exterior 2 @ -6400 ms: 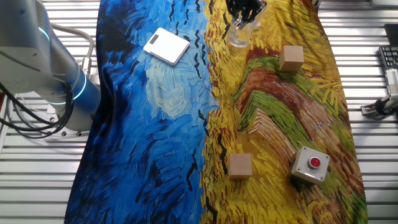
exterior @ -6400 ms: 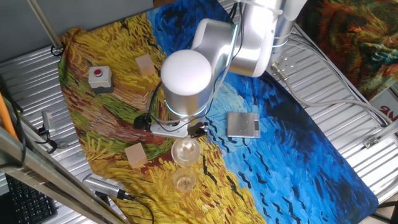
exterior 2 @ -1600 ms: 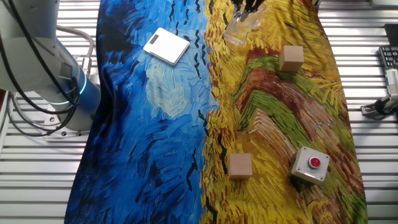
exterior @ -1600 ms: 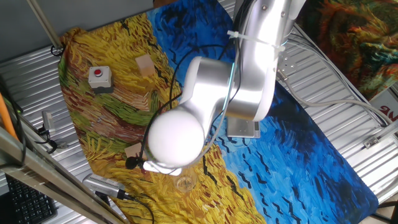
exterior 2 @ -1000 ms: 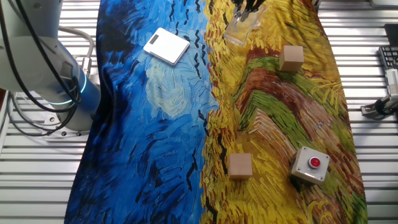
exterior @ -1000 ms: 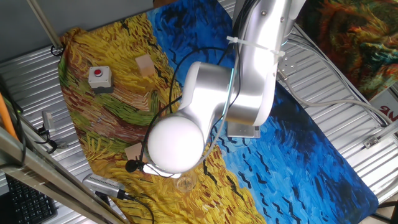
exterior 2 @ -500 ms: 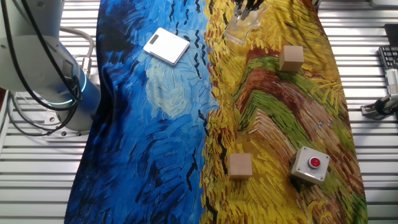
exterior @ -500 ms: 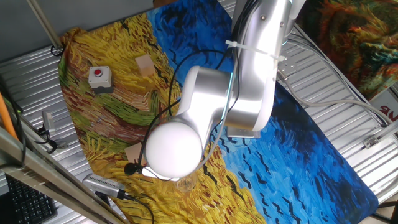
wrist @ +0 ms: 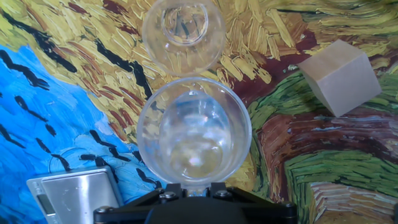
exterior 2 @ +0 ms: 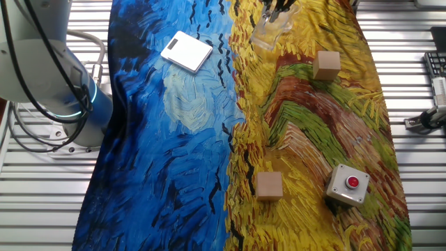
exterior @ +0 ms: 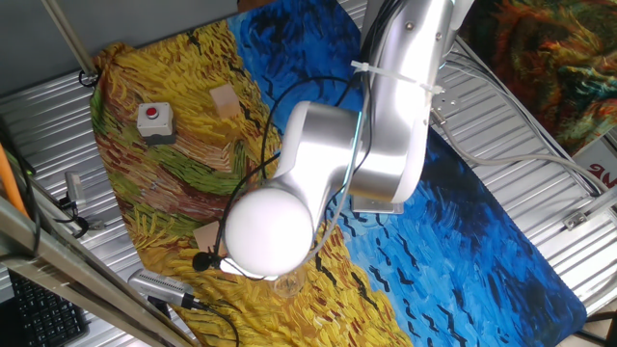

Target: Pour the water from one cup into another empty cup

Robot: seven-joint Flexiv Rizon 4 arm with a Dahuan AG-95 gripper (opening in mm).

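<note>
Pincer (wrist: pixel 189 186) clamps the tall clear tumbler (wrist: pixel 194 134) close to its rim near the surface's yellow edge, its mouth tipped toward the shorter empty cup (wrist: pixel 183 31) just beyond its rim, with the water (wrist: pixel 196 155) only faint glints through the transparent wall.

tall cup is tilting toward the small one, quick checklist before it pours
1. Gripper shut on the tall cup: ok.
2. Tall cup tipped toward the small cup: ok.
3. Tall cup's rim over the small cup's mouth: not ok, the mouth lies beyond the rim in the hand view.
4. Small cup upright on the cloth: ok.
5. Water amount in the tall cup: cannot tell.
6. Wooden block apart from both cups: ok.
</note>
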